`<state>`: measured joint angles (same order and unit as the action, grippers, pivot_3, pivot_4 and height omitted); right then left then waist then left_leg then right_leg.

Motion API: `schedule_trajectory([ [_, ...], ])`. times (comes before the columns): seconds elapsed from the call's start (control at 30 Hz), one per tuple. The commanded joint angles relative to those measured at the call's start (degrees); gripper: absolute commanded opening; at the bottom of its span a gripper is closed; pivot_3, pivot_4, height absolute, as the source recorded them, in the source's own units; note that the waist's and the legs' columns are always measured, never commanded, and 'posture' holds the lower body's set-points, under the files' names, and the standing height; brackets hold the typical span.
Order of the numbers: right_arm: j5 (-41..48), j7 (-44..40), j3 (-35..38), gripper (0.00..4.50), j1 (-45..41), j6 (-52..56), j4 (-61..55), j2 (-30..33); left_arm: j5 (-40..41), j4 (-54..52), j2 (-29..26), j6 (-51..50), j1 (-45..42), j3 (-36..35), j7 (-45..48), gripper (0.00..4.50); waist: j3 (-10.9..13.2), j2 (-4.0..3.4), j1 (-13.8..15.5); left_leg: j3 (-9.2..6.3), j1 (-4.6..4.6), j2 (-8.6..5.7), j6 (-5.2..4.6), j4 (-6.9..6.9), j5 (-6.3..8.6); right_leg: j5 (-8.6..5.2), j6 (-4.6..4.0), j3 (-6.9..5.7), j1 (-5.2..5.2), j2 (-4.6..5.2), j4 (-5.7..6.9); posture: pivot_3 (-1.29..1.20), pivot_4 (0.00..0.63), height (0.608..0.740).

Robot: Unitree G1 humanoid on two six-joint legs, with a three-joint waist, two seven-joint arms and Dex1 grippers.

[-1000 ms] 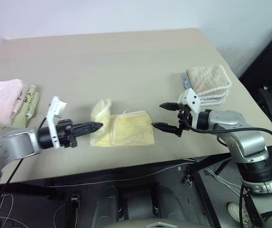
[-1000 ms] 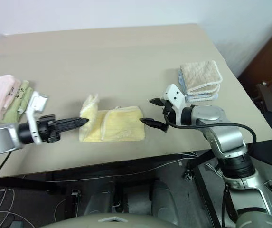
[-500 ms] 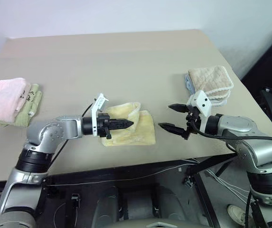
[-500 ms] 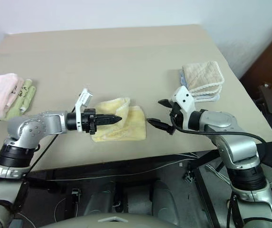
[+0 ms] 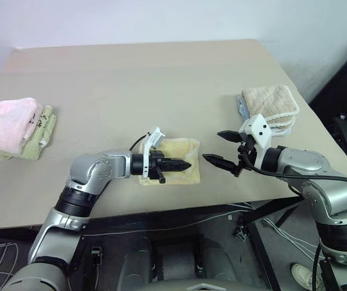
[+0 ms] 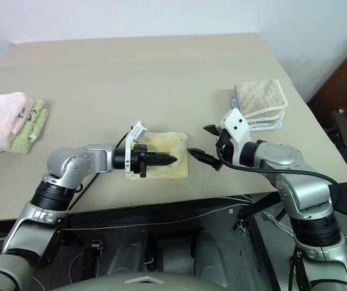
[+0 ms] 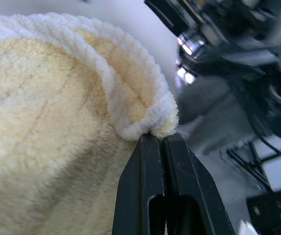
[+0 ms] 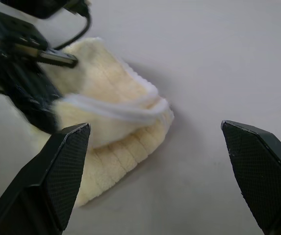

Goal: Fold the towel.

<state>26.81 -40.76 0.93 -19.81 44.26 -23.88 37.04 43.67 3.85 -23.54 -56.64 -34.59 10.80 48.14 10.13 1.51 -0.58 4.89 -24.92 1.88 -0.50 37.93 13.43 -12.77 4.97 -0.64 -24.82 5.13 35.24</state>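
Fold's nearly over: left gripper [image 5: 185, 164] clamps the towel [image 5: 182, 148] hem mid-frame; right gripper [image 5: 221, 149] gapes empty.

Arms: silver-grey metal shells in rounded segments, with black ribbed joint bands.
Left gripper [image 5: 187, 164]: two slim black tapering fingers on a black wrist block carrying a small white bracket.
Right gripper [image 5: 218, 148]: black pointed fingers with cross-hatched pads [image 8: 64, 164], under a white angular housing.
Cables: thin black wires looping along both forearms.
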Motion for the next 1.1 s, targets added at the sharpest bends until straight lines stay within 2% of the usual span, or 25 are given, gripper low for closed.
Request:
schedule_trajectory([
  [0.03,0.96,0.33,1.62,4.5,-0.21,-0.73,-2.04,0.06,-1.46,0.09,0.52,1.12,-1.33,-0.66,1.26,0.21,0.0,0.0,-0.12,0.0,0.0,0.01,0.0,0.01,0.0,0.0,0.0,0.0,0.01,0.0,0.0,0.0,0.15,0.74],
  [0.13,1.67,0.21,1.83,4.5,-0.04,-0.6,-2.23,0.15,-1.64,-0.43,0.27,0.48,-0.88,-0.92,2.47,0.88,0.0,0.0,-0.07,-0.02,0.0,0.05,0.0,0.01,0.0,0.01,0.01,0.0,0.0,-0.01,0.01,0.0,0.15,0.74],
  [0.3,2.22,0.16,1.38,4.5,-0.09,-0.91,-2.11,0.09,0.6,-2.95,-0.9,-1.61,-0.21,-3.71,4.52,2.56,0.0,0.0,-0.06,-0.02,0.0,0.06,0.0,0.02,0.0,0.01,0.01,0.0,0.01,-0.02,0.01,0.0,0.15,0.74],
  [0.47,1.17,1.37,1.1,4.5,-1.17,-2.35,-0.4,-0.82,1.78,-6.48,-4.8,-3.21,0.31,-6.54,5.79,4.37,0.0,-0.01,-0.13,-0.03,0.0,0.09,0.0,0.01,0.01,0.0,0.01,0.0,-0.01,-0.03,0.02,0.0,0.15,0.74],
  [0.53,3.01,1.67,2.02,4.5,-2.02,-1.34,-0.05,-1.69,0.18,-7.97,-8.03,-1.02,0.63,-7.97,6.38,4.44,0.0,-0.01,-0.21,-0.03,0.0,0.09,0.0,0.01,0.01,0.0,0.01,0.0,-0.01,-0.03,0.02,0.0,0.15,0.74],
  [0.6,5.77,1.36,2.92,4.12,-2.28,0.39,-1.18,-2.42,-0.79,-8.09,-10.18,2.25,0.61,-10.68,6.47,4.5,0.01,0.0,-0.19,-0.02,0.0,0.1,0.0,0.01,0.01,0.01,0.01,0.0,-0.02,-0.04,0.02,0.0,0.15,0.74],
  [0.7,8.58,1.51,2.02,3.25,-2.8,2.06,-2.6,-4.04,-2.76,-7.99,-11.39,9.2,2.37,-12.96,7.59,4.5,0.0,-0.01,-0.13,-0.02,0.0,0.14,0.01,0.0,0.01,0.0,0.0,0.0,-0.02,-0.03,0.02,0.0,0.15,0.74],
  [0.77,9.39,2.64,1.36,2.62,-3.59,2.41,-2.12,-5.91,-2.24,-7.34,-10.32,11.38,3.16,-15.1,7.08,4.13,0.0,-0.01,-0.05,-0.01,0.0,0.18,0.0,0.0,0.01,0.0,0.0,0.0,-0.02,0.0,0.0,0.0,0.15,0.74],
  [1.0,8.95,4.84,-2.54,0.1,-6.33,1.37,3.49,-14.87,-5.69,-6.56,-10.16,19.87,6.03,-13.97,11.28,1.81,0.0,-0.01,-0.11,-0.01,-0.03,0.25,0.0,0.0,0.02,0.01,-0.01,-0.02,-0.04,0.01,0.01,0.0,0.15,0.74],
  [1.1,7.75,5.91,-3.26,0.0,-9.03,-0.28,9.06,-19.09,-9.0,-4.74,-9.49,24.01,5.68,-10.83,13.9,0.71,0.0,-0.03,-0.23,0.02,-0.03,0.25,0.0,0.0,0.02,0.01,-0.02,-0.03,-0.04,0.01,0.01,0.0,0.15,0.74],
])
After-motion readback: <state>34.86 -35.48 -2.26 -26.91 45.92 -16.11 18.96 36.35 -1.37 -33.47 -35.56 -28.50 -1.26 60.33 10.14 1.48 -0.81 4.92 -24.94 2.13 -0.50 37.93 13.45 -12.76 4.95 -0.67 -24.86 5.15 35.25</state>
